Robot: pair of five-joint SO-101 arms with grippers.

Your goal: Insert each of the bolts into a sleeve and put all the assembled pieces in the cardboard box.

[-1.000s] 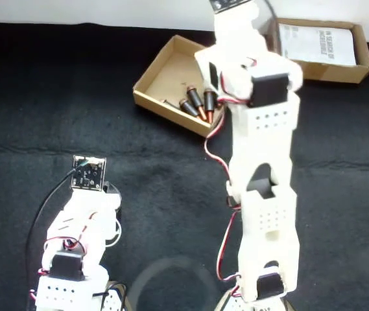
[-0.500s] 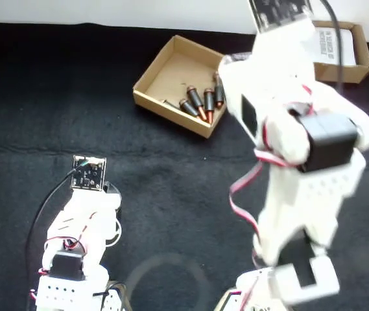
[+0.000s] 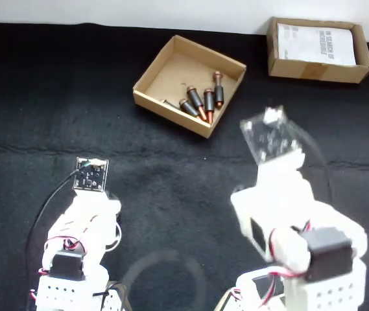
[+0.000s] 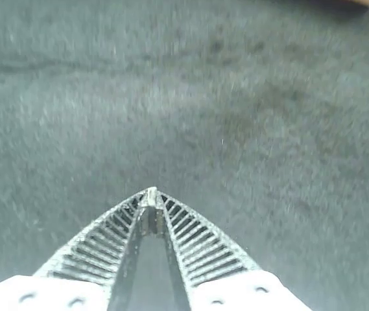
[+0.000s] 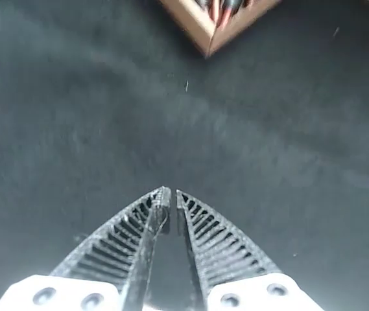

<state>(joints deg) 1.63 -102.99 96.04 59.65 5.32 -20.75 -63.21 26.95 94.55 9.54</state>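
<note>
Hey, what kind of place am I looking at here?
Probably a robotics test bench: a white left arm and right arm on a black cloth, an open cardboard box holding sleeved bolts, and a second box behind.

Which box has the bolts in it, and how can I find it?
Two brown boxes sit at the far edge of the black table. Pick the cardboard box nearer the middle, turned cornerwise. It holds small dark bolts; the other box holds white paper.
</note>
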